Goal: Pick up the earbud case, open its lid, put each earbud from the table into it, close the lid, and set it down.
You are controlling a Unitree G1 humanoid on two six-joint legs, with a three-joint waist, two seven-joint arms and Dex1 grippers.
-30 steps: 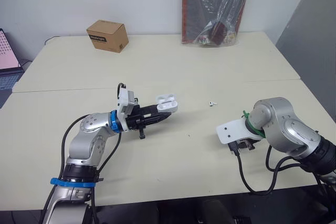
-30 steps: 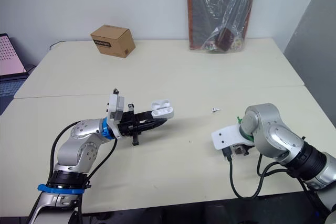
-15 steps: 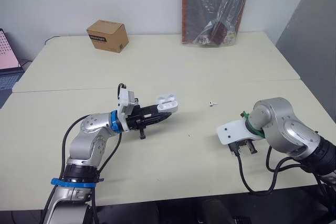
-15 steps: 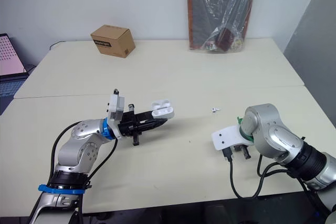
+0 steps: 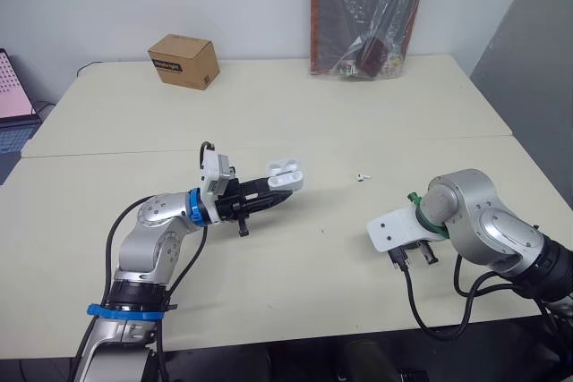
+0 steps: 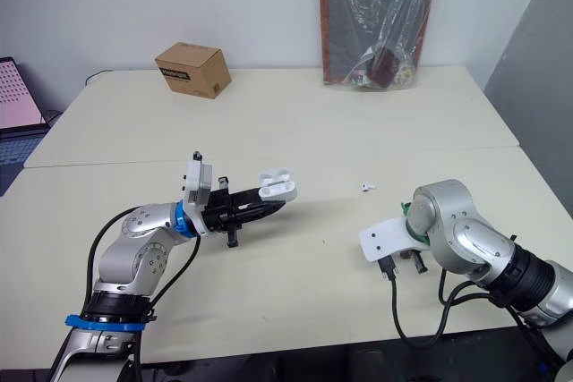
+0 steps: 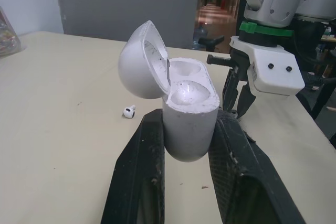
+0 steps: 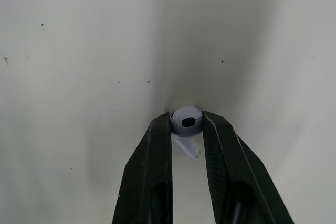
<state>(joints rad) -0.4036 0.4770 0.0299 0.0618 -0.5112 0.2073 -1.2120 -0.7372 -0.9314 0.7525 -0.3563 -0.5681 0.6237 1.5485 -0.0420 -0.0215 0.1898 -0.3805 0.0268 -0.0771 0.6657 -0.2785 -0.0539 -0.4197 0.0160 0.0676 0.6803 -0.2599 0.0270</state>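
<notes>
Left end effector (image 5: 273, 196) clamps the case (image 7: 189, 129) off the tabletop (image 5: 269, 114), lid (image 7: 139, 61) open so both sockets face out for loading; at its 4 o'clock the right end effector (image 8: 186, 129) pinches one earbud (image 8: 186, 120), the other earbud (image 5: 362, 175) loose at 3 o'clock.

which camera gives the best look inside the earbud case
The left wrist view: the earbud case stands close up between the left claw's fingers, lid tipped back, both hollows empty. The eye views show it small and from above at that claw's tip, lid open.
</notes>
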